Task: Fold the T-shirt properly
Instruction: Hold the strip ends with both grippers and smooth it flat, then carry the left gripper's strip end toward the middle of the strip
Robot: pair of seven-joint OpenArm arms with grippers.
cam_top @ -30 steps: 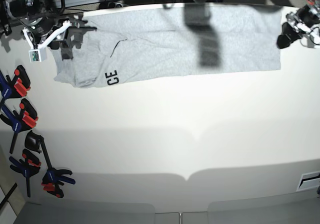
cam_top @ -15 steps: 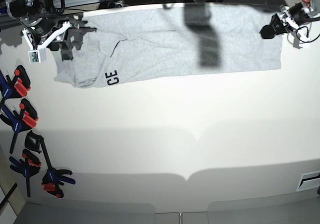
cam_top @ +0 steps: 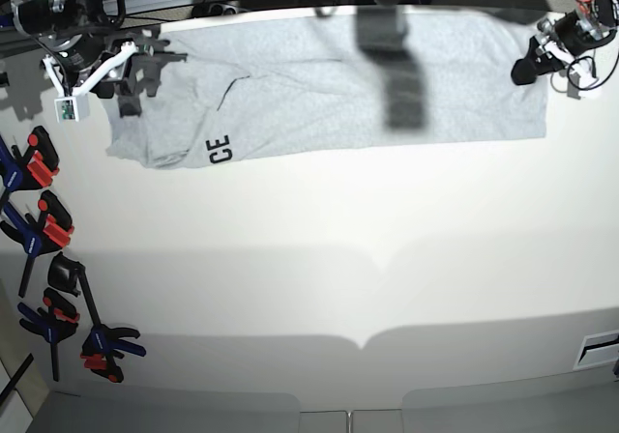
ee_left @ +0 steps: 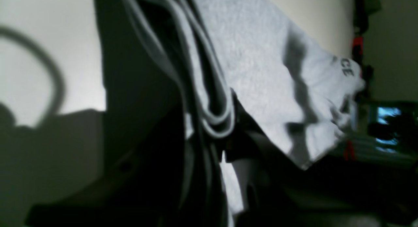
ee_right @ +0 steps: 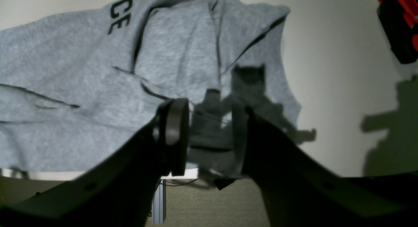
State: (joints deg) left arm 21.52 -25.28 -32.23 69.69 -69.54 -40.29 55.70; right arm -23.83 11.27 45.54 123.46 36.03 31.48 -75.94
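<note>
The T-shirt [cam_top: 319,85] lies as a long light-grey strip across the far side of the table, with black letters "CE" at its front left corner. My left gripper [cam_top: 525,66] sits at the strip's right end. In the left wrist view, the left gripper [ee_left: 215,129] is shut on several stacked edges of the T-shirt [ee_left: 261,57]. My right gripper [cam_top: 143,80] hovers over the strip's left end. In the right wrist view, the right gripper [ee_right: 209,112] stands open, its fingers [ee_right: 173,132] apart over the T-shirt [ee_right: 81,89] near the table's back edge.
Several blue, red and black clamps [cam_top: 44,230] lie along the left edge of the white table [cam_top: 338,288], with more [cam_top: 102,341] further forward. A red and black clamp [ee_right: 401,24] shows beside the shirt's end. A dark shadow crosses the shirt.
My left gripper has come in from off the shirt's right edge onto its right end and shut on the fabric. The right arm and the shirt's left end have stayed put.
</note>
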